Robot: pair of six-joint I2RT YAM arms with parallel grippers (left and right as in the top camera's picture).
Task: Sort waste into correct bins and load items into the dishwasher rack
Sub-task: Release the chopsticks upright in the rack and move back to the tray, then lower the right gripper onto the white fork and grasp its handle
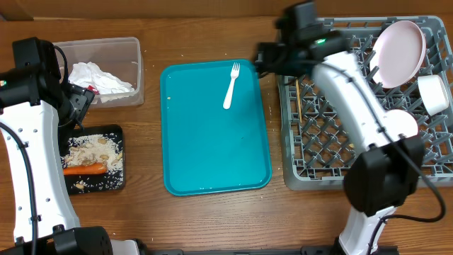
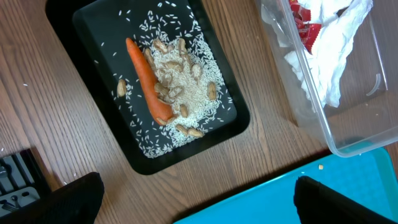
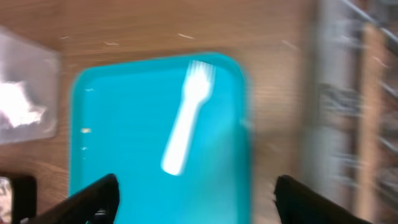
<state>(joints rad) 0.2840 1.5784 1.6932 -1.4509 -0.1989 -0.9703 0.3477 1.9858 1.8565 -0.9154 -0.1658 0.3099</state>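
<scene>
1. Fork [image 1: 231, 85] is lying flat on the teal tray [image 1: 212, 156], upper right part, nothing else on there.
2. Plate [image 1: 398, 49] leans in the rack [image 1: 311, 149]; chopstick [image 1: 298, 99] lies along its left side.
3. Napkins [image 1: 95, 76] and red wrapper [image 2: 303, 25] sit in the clear tub [image 1: 134, 71]; carrot [image 1: 85, 168] and rice [image 1: 92, 147] in the black tray [image 1: 117, 131].
4. Right gripper [image 3: 196, 202] hovers between teal tray and rack, spread wide, empty.
5. Left gripper [image 2: 199, 202], between tub and black tray, is wide too, holding nothing.

Blurred. White fork [image 3: 185, 135] lies on teal tray [image 3: 118, 124]; rack [image 3: 339, 93] at right edge; right claw [image 3: 196, 190] spread wide.
</scene>
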